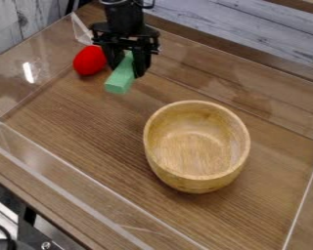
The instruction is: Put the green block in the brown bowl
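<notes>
Gripped by the fingers (124, 51), the green block (118, 76) tilts, lengthwise downward.

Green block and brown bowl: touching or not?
Apart. The camera view shows bare tabletop between the green block, up in the gripper, and the brown bowl's rim.

So the bowl (196, 146) sits on the tabletop (87, 137), over toward the right of the view and nearer the camera than the rest of the stuff. The block (118, 78) is up in the claw (125, 54), further back and to the left of the bowl, well apart from it. Just left of the block there's the strawberry-like toy (90, 61), a bit behind it, so that's way back and left of the bowl too.
</notes>
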Controlling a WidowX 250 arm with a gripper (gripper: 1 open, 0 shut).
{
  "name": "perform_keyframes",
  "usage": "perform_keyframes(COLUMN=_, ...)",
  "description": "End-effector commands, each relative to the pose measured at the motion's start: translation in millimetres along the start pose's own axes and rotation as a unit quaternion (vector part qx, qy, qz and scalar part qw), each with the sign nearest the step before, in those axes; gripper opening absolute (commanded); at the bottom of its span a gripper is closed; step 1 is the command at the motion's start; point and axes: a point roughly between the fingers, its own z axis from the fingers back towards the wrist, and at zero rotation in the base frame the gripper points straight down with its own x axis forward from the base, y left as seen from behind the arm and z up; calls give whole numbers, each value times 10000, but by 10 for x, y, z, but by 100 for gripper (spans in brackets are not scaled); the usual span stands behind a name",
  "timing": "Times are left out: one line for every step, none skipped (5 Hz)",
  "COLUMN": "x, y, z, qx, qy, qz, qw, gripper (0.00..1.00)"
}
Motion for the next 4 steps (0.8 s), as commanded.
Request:
perform_keyframes(x=174, y=40, z=270, qx=64, qy=-419, qz=33, qw=9991, gripper=0)
perform_keyframes(x=221, y=72, z=280, qx=120, qy=-473, qz=179, qw=9986, gripper=0)
perform_keyframes(x=245, y=100, z=284, qx=174, qy=-500, qz=306, qw=9981, gripper=0)
perform_keyframes(x=189, y=49, z=58, qx=184, qy=-489, qz=63, qw=9986, gripper=0)
